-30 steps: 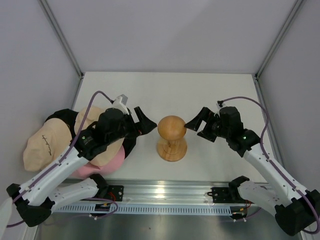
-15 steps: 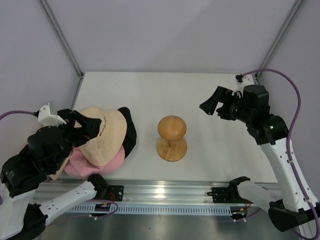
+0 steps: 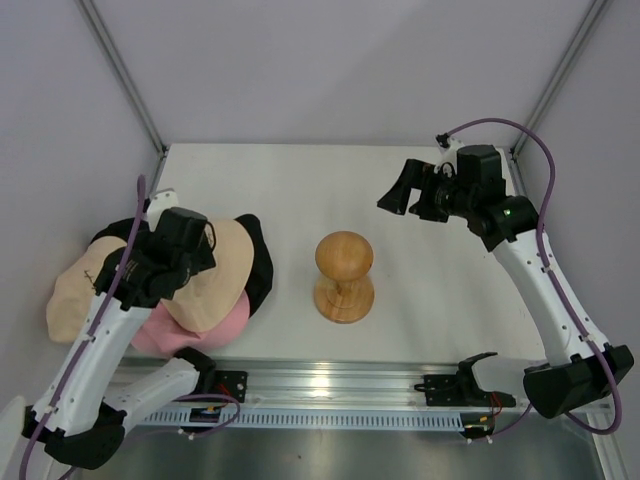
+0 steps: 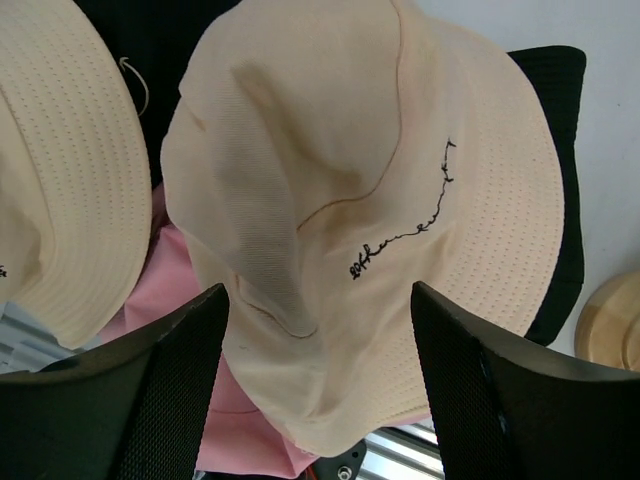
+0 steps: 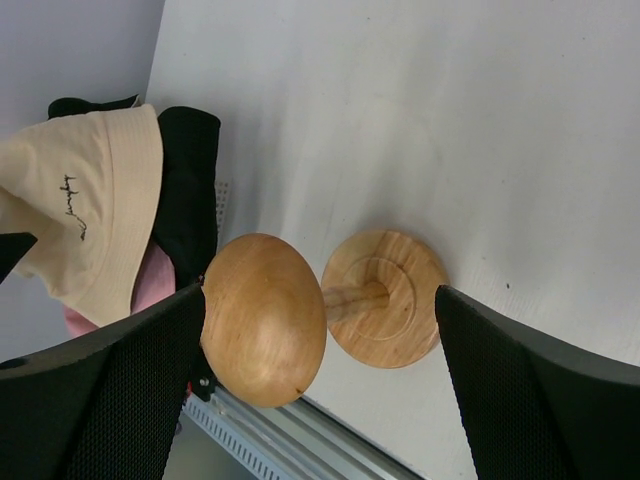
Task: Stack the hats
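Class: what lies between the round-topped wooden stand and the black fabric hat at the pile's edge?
Only bare white table, shown in the top view, between the wooden stand and the black hat.

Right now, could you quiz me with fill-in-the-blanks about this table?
The wooden stand carries ____ hats. The hat showing between the cream hat and the stand is ____. The left gripper and right gripper are both ____. The hat pile lies on the robot's ____ side of the stand.
Missing words: no, black, open, left.
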`<state>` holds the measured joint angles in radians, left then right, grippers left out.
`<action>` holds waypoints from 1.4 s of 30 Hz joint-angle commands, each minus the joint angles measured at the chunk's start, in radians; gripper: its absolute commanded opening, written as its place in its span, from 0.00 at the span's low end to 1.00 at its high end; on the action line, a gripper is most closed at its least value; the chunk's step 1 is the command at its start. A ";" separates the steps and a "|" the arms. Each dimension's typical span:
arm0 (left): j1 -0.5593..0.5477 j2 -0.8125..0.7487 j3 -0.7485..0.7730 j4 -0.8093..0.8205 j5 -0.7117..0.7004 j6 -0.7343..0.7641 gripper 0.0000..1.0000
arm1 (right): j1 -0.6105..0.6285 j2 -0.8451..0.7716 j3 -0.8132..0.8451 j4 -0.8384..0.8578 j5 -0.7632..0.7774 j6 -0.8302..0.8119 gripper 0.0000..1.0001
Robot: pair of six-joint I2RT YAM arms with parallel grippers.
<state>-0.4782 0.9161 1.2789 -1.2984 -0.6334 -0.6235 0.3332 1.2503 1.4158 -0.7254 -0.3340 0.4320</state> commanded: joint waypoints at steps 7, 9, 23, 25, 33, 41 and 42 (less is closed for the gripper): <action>0.058 0.000 -0.016 0.025 -0.037 0.094 0.67 | -0.003 0.012 0.014 0.096 -0.103 0.010 1.00; 0.079 -0.011 -0.041 0.063 -0.025 0.106 0.56 | -0.003 0.015 0.021 0.104 -0.109 0.017 0.99; 0.116 -0.141 -0.002 0.142 0.017 0.152 0.01 | 0.070 0.060 0.009 0.256 -0.157 0.123 1.00; 0.116 -0.143 0.104 0.125 0.055 0.179 0.01 | 0.081 0.057 0.003 0.256 -0.145 0.126 1.00; 0.073 -0.031 0.337 0.146 0.412 0.243 0.01 | 0.072 0.023 -0.044 0.371 -0.160 0.257 1.00; -0.178 0.049 0.347 0.476 0.490 0.151 0.01 | 0.067 -0.041 -0.117 0.460 -0.134 0.401 0.99; -0.191 0.056 0.347 0.532 0.511 0.150 0.01 | 0.063 -0.057 -0.118 0.449 -0.125 0.402 0.99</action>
<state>-0.6243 0.9501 1.6157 -0.9878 -0.2214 -0.4454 0.4049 1.2461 1.3014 -0.3367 -0.4782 0.7773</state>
